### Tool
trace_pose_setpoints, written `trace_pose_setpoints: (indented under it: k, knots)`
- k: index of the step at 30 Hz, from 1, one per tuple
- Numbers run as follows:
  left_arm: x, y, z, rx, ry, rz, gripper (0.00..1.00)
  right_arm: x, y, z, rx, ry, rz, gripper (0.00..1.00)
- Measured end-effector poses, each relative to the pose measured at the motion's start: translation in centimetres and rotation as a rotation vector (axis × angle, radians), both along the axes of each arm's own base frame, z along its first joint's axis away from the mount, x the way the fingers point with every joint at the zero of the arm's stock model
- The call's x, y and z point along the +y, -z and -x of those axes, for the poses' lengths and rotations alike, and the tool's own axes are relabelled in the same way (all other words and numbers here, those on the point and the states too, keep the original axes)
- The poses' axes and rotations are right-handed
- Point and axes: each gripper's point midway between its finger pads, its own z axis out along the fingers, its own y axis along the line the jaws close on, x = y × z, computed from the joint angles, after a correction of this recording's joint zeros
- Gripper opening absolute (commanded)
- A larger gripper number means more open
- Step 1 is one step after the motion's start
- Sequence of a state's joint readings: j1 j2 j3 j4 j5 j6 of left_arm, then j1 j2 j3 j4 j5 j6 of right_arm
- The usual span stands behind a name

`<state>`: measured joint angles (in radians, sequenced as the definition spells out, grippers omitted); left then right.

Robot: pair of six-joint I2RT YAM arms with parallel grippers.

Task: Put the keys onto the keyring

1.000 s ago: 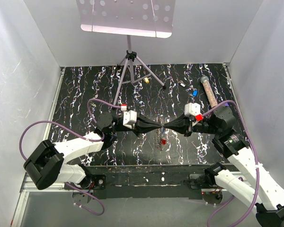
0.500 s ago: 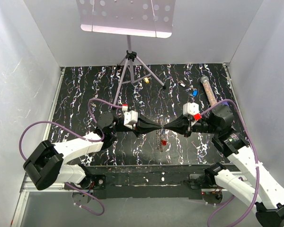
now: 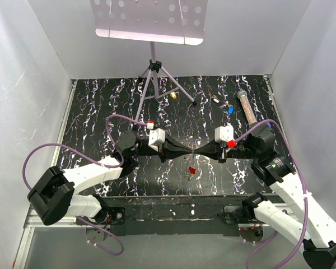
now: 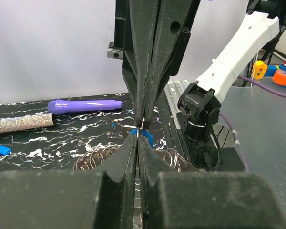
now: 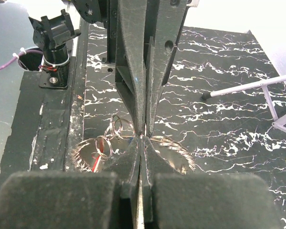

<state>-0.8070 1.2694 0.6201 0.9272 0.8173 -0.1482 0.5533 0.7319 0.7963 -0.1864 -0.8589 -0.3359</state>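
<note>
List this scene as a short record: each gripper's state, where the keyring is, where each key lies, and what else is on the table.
left gripper: shut, tip to tip with the right one
right gripper: shut
keyring: wire loops spread just under the meeting tips; grip unclear
red key: below the tips, among the loops
blue key: far right of the table, beside the glittery tube
yellow key: far side, by a leg of the tripod stand
other: purple flashlight
</note>
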Motion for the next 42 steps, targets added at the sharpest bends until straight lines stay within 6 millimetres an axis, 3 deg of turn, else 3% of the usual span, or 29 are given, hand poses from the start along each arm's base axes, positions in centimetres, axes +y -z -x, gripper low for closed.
trace_pose_setpoints:
  k: [18,33,38,42]
  knots:
    - [-0.1,-1.3,-0.4,0.126,-0.003,0.038,0.00,-0.4,0.6,-0.6,-0.053,0.037,0.036,0.01]
    - [0.1,-3.4,-1.4,0.233,-0.023,0.161,0.00,-0.4,-1.5,-1.1,-0.075,0.087,-0.028,0.01]
    - [0.0,-3.5,-1.5,0.236,-0.031,0.168,0.00,-0.5,-1.7,-0.8,-0.063,0.087,-0.038,0.35]
    - [0.1,-3.5,-2.1,0.226,-0.057,0.173,0.00,-0.8,-2.2,-0.1,-0.054,0.080,-0.056,0.47]
